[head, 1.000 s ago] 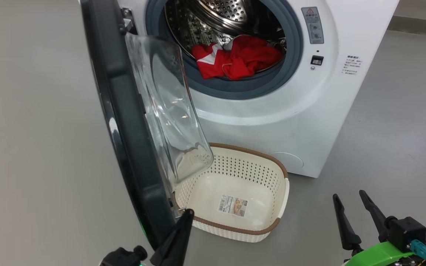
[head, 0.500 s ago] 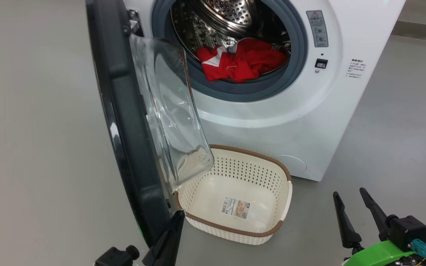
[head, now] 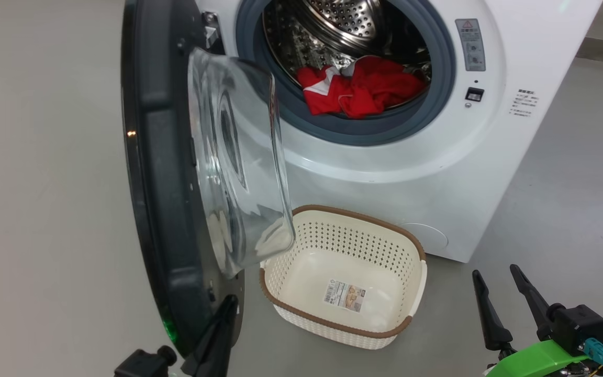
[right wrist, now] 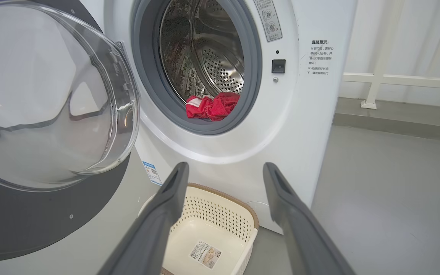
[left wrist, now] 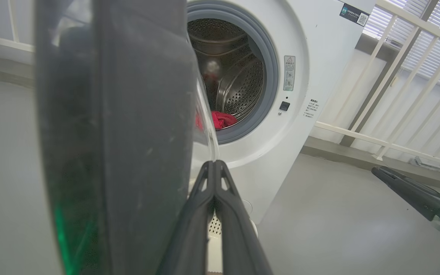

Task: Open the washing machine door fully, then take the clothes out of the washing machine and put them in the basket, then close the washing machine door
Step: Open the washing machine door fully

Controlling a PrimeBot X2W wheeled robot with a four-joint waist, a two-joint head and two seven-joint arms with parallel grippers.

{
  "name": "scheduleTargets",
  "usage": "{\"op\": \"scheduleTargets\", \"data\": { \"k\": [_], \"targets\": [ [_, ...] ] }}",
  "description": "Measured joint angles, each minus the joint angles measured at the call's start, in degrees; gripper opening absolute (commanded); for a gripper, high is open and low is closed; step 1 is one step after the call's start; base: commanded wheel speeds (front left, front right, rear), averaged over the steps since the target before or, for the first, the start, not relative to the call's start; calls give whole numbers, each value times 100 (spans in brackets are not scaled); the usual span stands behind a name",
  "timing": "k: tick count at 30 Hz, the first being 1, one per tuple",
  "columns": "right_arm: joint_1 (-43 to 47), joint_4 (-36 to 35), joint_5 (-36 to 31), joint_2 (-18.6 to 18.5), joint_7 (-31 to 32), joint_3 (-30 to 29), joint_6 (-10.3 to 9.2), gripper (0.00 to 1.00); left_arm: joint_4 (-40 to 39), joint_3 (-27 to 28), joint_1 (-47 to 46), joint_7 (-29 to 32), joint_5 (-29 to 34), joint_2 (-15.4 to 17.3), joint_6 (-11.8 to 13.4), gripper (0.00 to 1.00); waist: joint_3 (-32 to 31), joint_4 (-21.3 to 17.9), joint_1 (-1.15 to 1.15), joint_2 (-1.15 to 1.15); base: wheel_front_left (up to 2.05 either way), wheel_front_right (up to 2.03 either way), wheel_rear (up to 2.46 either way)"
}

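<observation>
Black-rimmed and round, the washing machine door (head: 165, 183) with its bulging clear glass bowl (head: 238, 167) stood swung out at the left of the big white front-loading washing machine (head: 385, 173). It was roughly square to the machine's front and so, by judgement, not yet fully open. The left gripper (head: 223, 319), its two dark fingers pressed together on nothing, lay against or just beside the door's lower inner face, out in front of the machine. Actual contact could not be told. The small cream-white perforated plastic basket (head: 343, 327) with a brown woven-look rim stood empty on the floor, close before the machine's front and below its opening. The bright red clothes (head: 364, 91) with white panels lay inside the machine, low in the perforated steel drum (head: 343, 21) and just behind the grey rubber gasket (head: 354, 133). The right gripper (head: 494, 272) hung with its fingers wide apart and empty, well out from the machine's right front corner.

Hazards, as judged: the joined fingers could slip off the smooth rim, leaving the door half open. The glass bowl overhung the basket's left corner, so an arm or a falling garment could catch on it.

Count: one machine, one door, one basket, two grippers and one red heap whose garment number could not be told.
</observation>
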Motion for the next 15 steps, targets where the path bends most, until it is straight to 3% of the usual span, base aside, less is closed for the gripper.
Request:
{"op": "scheduleTargets", "data": {
  "k": [15],
  "targets": [
    [1, -7, 1, 12, 0, 20, 0, 100, 97, 976, 172, 0, 200, 81, 120, 0, 46, 246, 0, 0, 0, 0, 0]
  ]
}}
